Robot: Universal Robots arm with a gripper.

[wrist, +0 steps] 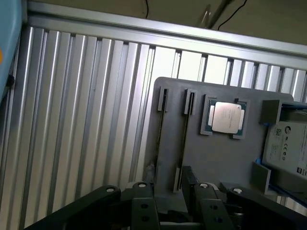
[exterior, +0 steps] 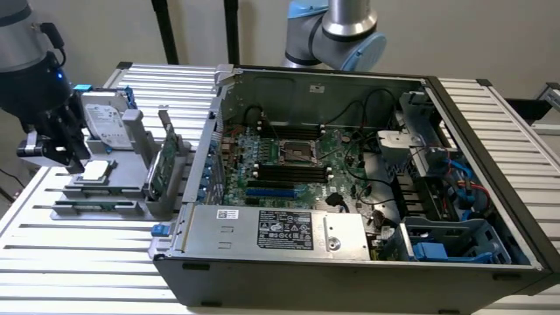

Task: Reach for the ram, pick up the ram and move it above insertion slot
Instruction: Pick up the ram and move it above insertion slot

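Observation:
The ram (exterior: pixel 92 205) is a thin green strip standing on edge in the front of the grey holder (exterior: pixel 131 197), at the exterior view's left. In the wrist view two narrow slots (wrist: pixel 184 139) of the holder (wrist: pixel 216 158) each show a thin dark edge; which one is the ram I cannot tell. My gripper (exterior: pixel 70 157) hangs open just above the holder with nothing between its fingers. In the wrist view the gripper (wrist: pixel 175 208) has its fingers either side of the nearer slot end. The black insertion slots (exterior: pixel 289 172) lie on the motherboard in the open computer case.
The holder also carries a silver processor (wrist: pixel 225 117), a hard drive (exterior: pixel 107 121) and a broader green card (exterior: pixel 162 167). The open case (exterior: pixel 350 262) stands to the exterior view's right on a ribbed metal table (exterior: pixel 79 262). A second arm's base (exterior: pixel 337 33) rises behind it.

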